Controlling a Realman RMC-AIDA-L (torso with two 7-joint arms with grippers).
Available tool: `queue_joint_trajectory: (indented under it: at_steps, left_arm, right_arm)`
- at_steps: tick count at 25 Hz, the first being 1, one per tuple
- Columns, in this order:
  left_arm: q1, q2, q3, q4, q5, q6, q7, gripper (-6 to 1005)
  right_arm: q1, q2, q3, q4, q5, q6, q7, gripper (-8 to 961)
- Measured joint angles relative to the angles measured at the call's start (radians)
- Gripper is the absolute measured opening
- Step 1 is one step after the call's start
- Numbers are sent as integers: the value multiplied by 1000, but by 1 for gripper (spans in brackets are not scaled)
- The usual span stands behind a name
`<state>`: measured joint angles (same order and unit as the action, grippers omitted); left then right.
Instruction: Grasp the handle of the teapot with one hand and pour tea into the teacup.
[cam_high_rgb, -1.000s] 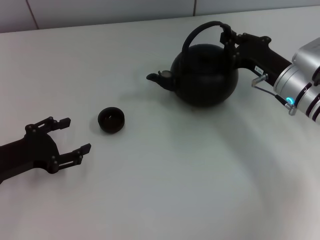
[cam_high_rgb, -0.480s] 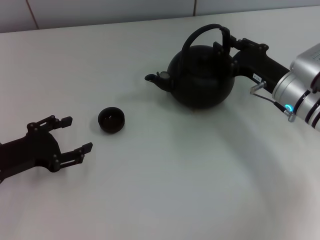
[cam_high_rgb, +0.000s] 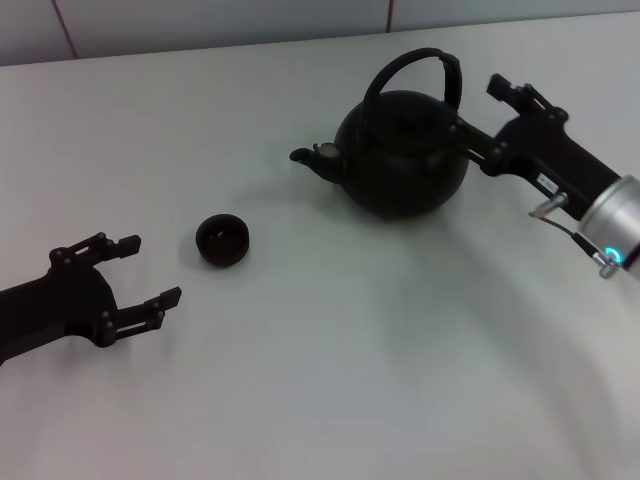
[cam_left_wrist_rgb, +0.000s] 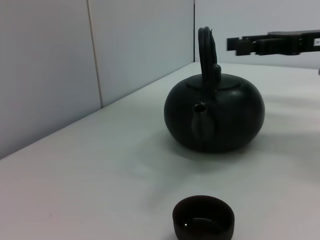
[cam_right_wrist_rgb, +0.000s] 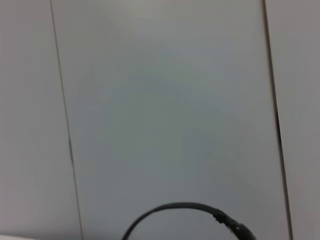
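While right gripper sits spread open, empty, just beside the teapot, a close could miss the handle. Pot could get shoved. Left gripper open, idle near teacup.

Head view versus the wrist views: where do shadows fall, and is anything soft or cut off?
Head view: soft shadow under the teapot and beside the teacup. Left wrist view: teacup cropped at the frame edge. Right wrist view: mostly wall, only the handle arc showing.
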<state>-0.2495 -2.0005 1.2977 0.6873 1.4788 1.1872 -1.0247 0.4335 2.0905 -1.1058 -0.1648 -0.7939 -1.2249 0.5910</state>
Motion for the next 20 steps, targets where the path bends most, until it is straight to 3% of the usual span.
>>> queue_joint_trajectory:
  at_steps: [5,9,16,20]
  left_arm:
    - [5,2,0,0,0,8,0,821]
    - [14,4,0,7,0,11,0,822]
    - [20,1,0,10,0,10,0,822]
    - [25,2,0,11,0,11,-4,822]
  right_arm:
    - [-65,1,23,12,11,-144,-2,775]
    - [-83,-9,-32,-2,-76,-234,-7,813]
    - [23,-8,-100,-144,-473,-17,186,824]
    - [41,-7,-122,-197,-533,10,268,824]
